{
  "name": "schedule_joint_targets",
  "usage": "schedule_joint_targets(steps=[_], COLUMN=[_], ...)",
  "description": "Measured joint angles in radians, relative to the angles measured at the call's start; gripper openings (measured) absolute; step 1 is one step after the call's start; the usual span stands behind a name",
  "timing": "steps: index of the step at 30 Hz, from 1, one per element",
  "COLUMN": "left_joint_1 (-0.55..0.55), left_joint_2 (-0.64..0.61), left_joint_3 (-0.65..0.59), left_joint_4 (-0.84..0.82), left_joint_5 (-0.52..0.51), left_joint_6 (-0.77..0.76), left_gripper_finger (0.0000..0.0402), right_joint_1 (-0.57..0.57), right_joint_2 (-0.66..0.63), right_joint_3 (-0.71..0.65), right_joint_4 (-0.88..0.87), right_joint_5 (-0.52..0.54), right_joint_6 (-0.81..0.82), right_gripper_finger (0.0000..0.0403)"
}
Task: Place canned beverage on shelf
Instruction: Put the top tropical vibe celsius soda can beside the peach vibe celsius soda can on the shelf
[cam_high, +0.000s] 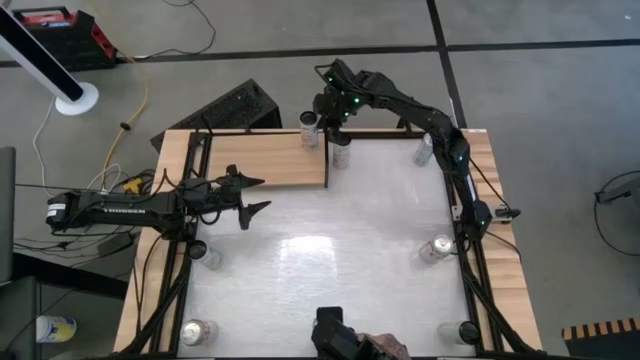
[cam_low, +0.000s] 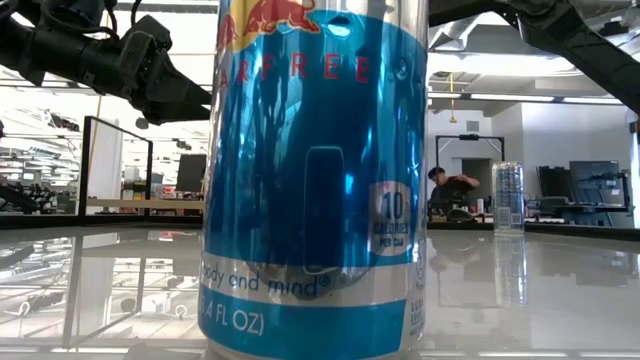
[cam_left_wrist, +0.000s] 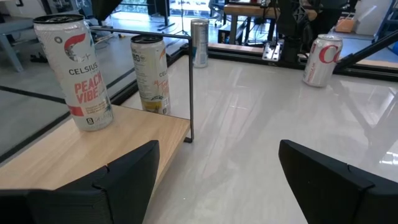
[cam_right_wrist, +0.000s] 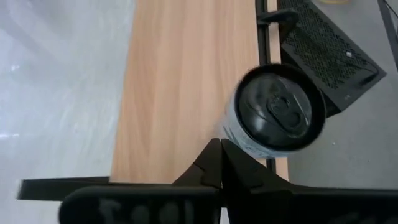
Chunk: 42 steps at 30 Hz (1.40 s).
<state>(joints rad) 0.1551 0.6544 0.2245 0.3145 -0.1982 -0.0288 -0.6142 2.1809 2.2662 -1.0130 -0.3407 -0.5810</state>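
Observation:
The shelf (cam_high: 265, 160) is a pale wooden board at the table's far left. A Celsius can (cam_high: 310, 129) stands upright on its far right corner, seen with its dark top (cam_right_wrist: 280, 112) in the right wrist view and its side (cam_left_wrist: 79, 71) in the left wrist view. My right gripper (cam_right_wrist: 221, 152) is shut and empty, above the shelf (cam_right_wrist: 186, 87), its tips right beside that can. A second can (cam_high: 342, 152) stands on the table just off the shelf's right edge. My left gripper (cam_left_wrist: 217, 180) waits open near the shelf's near edge. My right gripper's shut fingertips (cam_right_wrist: 221, 148) slant down from the table's right and far side and end close to the top of the can (cam_right_wrist: 231, 134) on the shelf. Whether they touch it, I cannot tell. The can stands upright on the board.
More cans stand about the white table: one at the far right (cam_high: 424, 150), one at the right (cam_high: 437, 248), one at the left (cam_high: 205, 252) and two at the near corners. A blue Red Bull can (cam_low: 310, 180) fills the low view. A thin black frame post (cam_left_wrist: 189, 87) stands at the shelf's corner.

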Motion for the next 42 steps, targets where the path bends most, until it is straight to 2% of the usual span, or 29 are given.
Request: schedule_joint_targets(steps=[3, 8, 16, 21, 25, 32, 37, 42], left_joint_1=[0.0, 0.0, 0.0, 0.0, 0.0, 0.0, 0.0, 0.0], left_joint_2=[0.0, 0.0, 0.0, 0.0, 0.0, 0.0, 0.0, 0.0], left_joint_3=[0.0, 0.0, 0.0, 0.0, 0.0, 0.0, 0.0, 0.0], left_joint_4=[0.0, 0.0, -0.001, -0.002, -0.002, -0.002, -0.003, -0.003], left_joint_5=[0.0, 0.0, 0.0, 0.0, 0.0, 0.0, 0.004, 0.008], left_joint_6=[0.001, 0.006, 0.0, 0.004, 0.009, -0.002, -0.019, -0.02], left_gripper_finger=[0.0318, 0.0318, 0.0318, 0.0318, 0.0318, 0.0318, 0.0318, 0.0318], right_joint_1=[-0.007, -0.011, -0.01, -0.004, 0.002, 0.022, 0.048, 0.113], right_joint_2=[0.0, 0.0, 0.0, -0.024, -0.085, -0.246, -0.43, -0.698], right_joint_3=[0.0, 0.0, 0.0, 0.0, 0.0, -0.004, -0.148, -0.468], right_joint_4=[-0.003, 0.005, -0.005, -0.067, -0.182, -0.46, -0.469, -0.232], right_joint_5=[0.016, 0.026, 0.026, 0.029, 0.029, 0.018, 0.012, 0.028], right_joint_6=[0.0, -0.003, -0.002, 0.005, 0.006, 0.078, 0.145, 0.238], right_gripper_finger=[0.0034, 0.0015, 0.0036, 0.0023, 0.0019, 0.0036, 0.0015, 0.0026])
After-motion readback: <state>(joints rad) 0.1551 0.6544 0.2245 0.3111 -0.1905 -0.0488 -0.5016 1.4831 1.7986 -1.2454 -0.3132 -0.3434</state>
